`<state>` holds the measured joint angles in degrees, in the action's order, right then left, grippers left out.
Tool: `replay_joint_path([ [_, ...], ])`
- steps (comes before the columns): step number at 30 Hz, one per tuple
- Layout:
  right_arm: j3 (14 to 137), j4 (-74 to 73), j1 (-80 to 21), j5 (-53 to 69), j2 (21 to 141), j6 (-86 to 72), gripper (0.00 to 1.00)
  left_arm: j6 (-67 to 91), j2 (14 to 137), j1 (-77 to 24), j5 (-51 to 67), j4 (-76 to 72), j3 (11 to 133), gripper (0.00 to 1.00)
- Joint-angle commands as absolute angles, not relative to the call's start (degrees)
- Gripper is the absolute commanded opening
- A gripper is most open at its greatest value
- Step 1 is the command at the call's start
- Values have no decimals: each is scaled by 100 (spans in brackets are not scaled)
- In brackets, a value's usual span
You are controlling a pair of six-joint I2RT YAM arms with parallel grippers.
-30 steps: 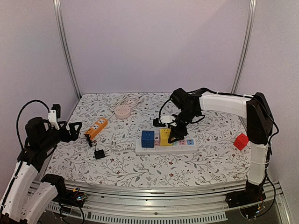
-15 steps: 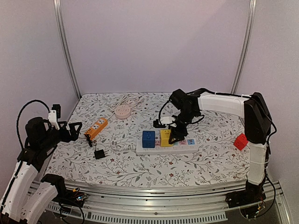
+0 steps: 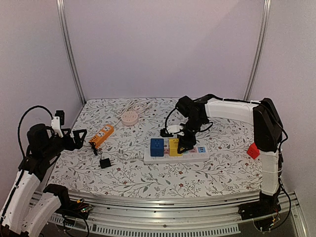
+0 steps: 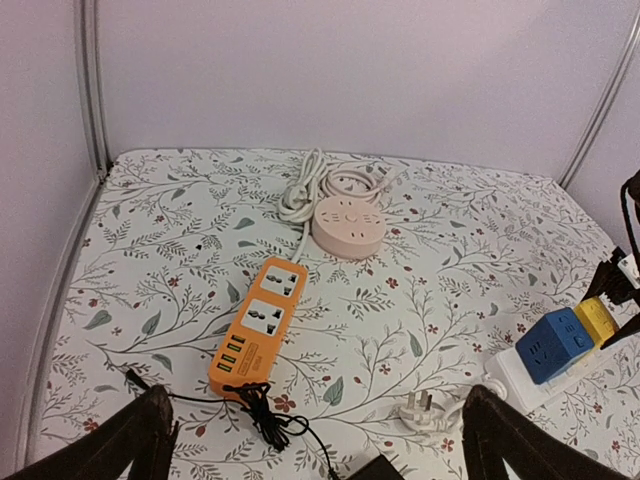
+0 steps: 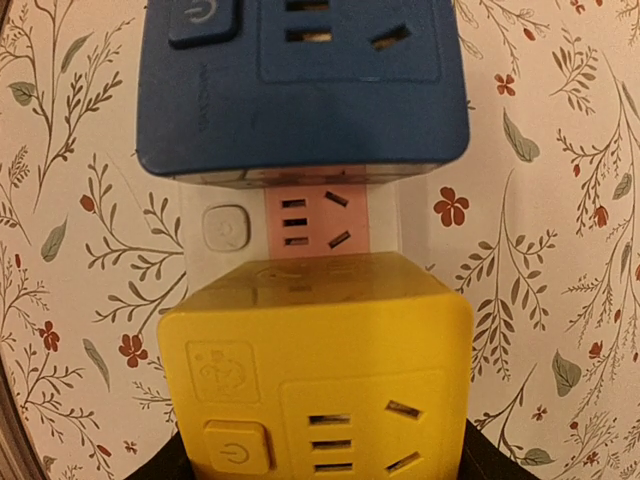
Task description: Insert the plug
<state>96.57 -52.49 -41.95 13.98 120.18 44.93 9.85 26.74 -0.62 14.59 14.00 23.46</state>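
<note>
Biggest worry here: the yellow cube plug [image 5: 315, 370] sat low over the white strip [image 5: 215, 230], close to the blue cube [image 5: 300, 80], with one pink socket [image 5: 318, 222] showing between them. If I pushed down crooked, the prongs could've missed the slots or jammed, or the push could've dragged the strip across the bench [image 3: 148, 177]. Couldn't tell if the prongs were in at all. My right hand [image 3: 184, 143] was clamped on the plug's sides, fingers peeking past its lower corners. My left hand [image 3: 76, 137] hung wide open, well off to the side, holding nothing.
</note>
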Motion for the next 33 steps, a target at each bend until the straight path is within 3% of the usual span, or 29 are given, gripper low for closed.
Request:
replay_joint_path([
  [1,9383,-5313,-4290,1027,12459,4408,0,939,2703,0,1527,1325,2268,99],
  [9,9141,-5188,-4294,878,12561,4232,2,917,2654,0,1520,1373,2293,99],
  [10,9122,-5158,-4295,847,12543,4199,10,913,2654,0,1519,1377,2298,99],
  [13,9112,-5093,-4292,745,12362,4125,50,905,2654,-1,1533,1389,2303,100],
  [16,9229,-5093,-4292,740,12135,4073,71,897,2633,0,1551,1383,2301,99],
  [17,9286,-5097,-4294,772,12005,4041,90,891,2614,0,1562,1386,2295,99],
  [18,9331,-5061,-4291,789,11894,3994,98,891,2599,0,1558,1387,2294,99],
  [33,9344,-4669,-3928,1498,9660,3546,99,844,2433,-11,1641,1385,2303,99],
])
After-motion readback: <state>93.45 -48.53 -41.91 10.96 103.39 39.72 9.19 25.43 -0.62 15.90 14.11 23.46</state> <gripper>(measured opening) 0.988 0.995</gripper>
